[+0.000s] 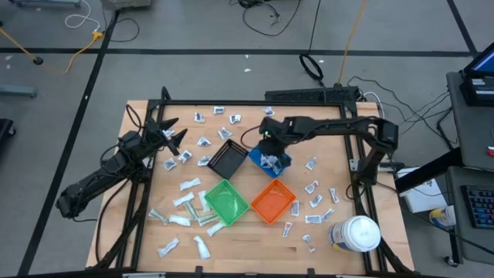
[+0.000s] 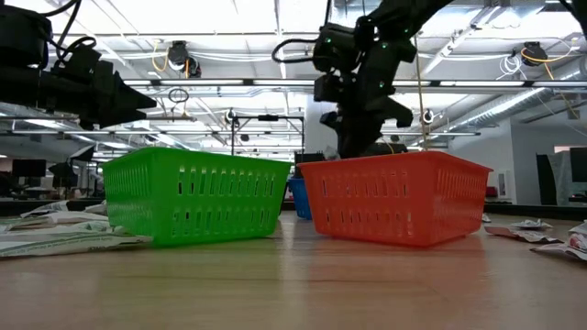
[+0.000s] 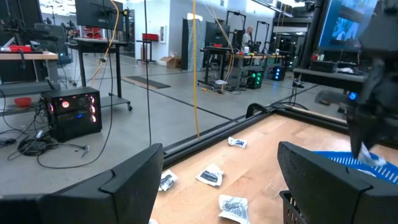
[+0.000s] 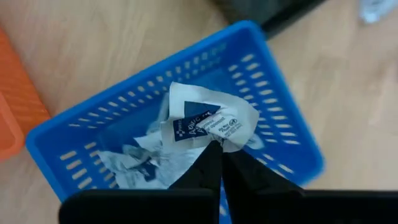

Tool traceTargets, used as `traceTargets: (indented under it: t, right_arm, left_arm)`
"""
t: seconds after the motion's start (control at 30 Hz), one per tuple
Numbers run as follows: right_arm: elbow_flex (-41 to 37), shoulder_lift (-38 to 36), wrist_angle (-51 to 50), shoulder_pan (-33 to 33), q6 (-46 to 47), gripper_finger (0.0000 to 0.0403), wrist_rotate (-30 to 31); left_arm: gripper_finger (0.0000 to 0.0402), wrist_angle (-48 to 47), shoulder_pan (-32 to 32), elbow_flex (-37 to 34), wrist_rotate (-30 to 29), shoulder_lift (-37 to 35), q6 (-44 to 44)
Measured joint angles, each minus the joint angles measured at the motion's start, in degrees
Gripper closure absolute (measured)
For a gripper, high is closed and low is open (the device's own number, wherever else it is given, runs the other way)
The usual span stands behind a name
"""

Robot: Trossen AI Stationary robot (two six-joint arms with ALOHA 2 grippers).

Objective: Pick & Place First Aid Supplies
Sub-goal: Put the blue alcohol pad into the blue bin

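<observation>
The first aid supplies are small white and silvery packets (image 1: 185, 184) scattered flat over the wooden table. Several more lie inside the blue bin (image 1: 270, 160). My right gripper (image 4: 218, 147) hangs over that bin, shut on one white packet with a blue label (image 4: 208, 121); the high view shows the right gripper (image 1: 268, 142) toward the bin's far edge. My left gripper (image 1: 171, 136) hovers open above the table's left part, near loose packets (image 3: 210, 176), touching nothing. In its own wrist view, the left gripper (image 3: 217, 180) has its fingers wide apart. My right gripper pinches the white packet by its lower edge (image 4: 214, 140) between the two fingertips (image 4: 208, 163), coming from above and pointing down. The packet is crumpled and spreads out beyond the tips. It sits over the packets in the blue bin (image 4: 137, 165); whether it touches them I cannot tell.
The black bin (image 1: 228, 160) sits left of the blue one, with the green bin (image 1: 225, 201) and orange bin (image 1: 273, 201) nearer the near edge. A large white jar (image 1: 355, 233) stands at the near right corner. Dark frame rails border the table.
</observation>
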Motion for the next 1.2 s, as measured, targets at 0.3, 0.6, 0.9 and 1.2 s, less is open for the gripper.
traceTargets:
  t: [0.3, 0.6, 0.9, 1.2]
  right_arm:
    - [0.0, 1.6, 1.8, 0.0, 0.1, 0.0335, 0.4]
    - [0.0, 1.5, 5.1, -0.7, 10.7, 0.0256, 9.4]
    - [0.0, 1.5, 7.6, -3.6, 30.7, 0.0244, 13.7]
    - [0.0, 1.5, 14.8, -6.6, 40.8, 0.0249, 13.6]
  left_arm:
    - [0.0078, 0.0, 0.0, 0.0, 0.0, 0.0, 0.0]
    - [0.0078, 0.0, 0.0, 0.0, 0.0, 0.0, 0.0]
    - [0.0078, 0.0, 0.0, 0.0, 0.0, 0.0, 0.0]
    - [0.0078, 0.0, 0.0, 0.0, 0.0, 0.0, 0.0]
